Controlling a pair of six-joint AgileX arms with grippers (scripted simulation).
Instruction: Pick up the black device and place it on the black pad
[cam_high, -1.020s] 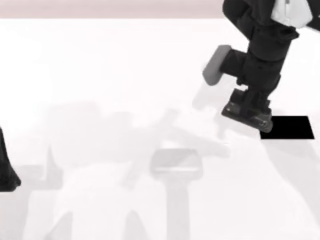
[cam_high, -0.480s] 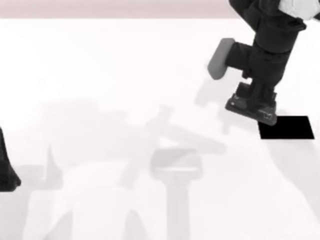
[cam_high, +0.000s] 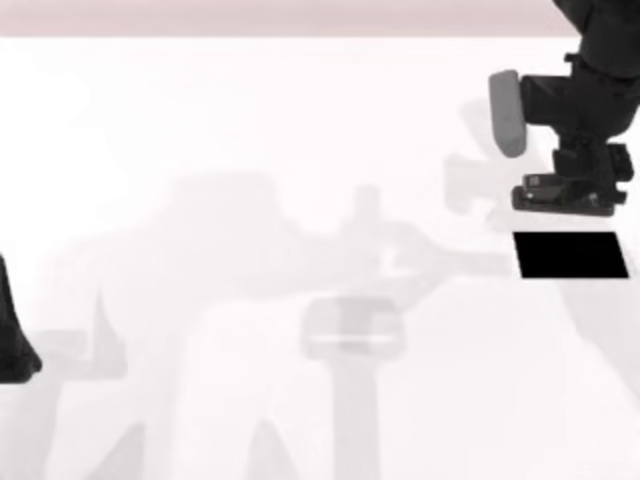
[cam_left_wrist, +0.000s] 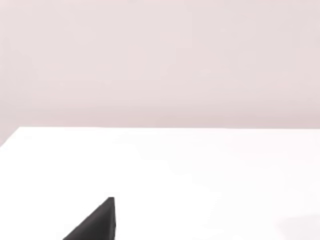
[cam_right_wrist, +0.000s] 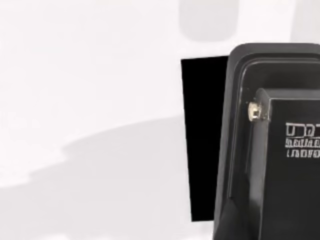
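Note:
The black device (cam_high: 545, 196), a dark stepped block, hangs in my right gripper (cam_high: 572, 186), which is shut on it. It is level and parallel to the long back edge of the black pad (cam_high: 570, 255), which lies flat at the table's right side. Seen from above, the device sits just behind the pad and does not overlap it. In the right wrist view the device (cam_right_wrist: 280, 150) fills the right side and covers part of the pad (cam_right_wrist: 202, 140). My left arm (cam_high: 12, 335) is parked at the table's left edge.
The table's back edge (cam_high: 300, 38) runs across the top view's upper part. The grey camera housing (cam_high: 505, 112) on my right wrist juts out to the left of the arm. Only soft shadows lie on the white tabletop.
My right arm has carried the device to the right and toward the back. The device has turned from slanted to parallel with the pad. The left arm has not moved.

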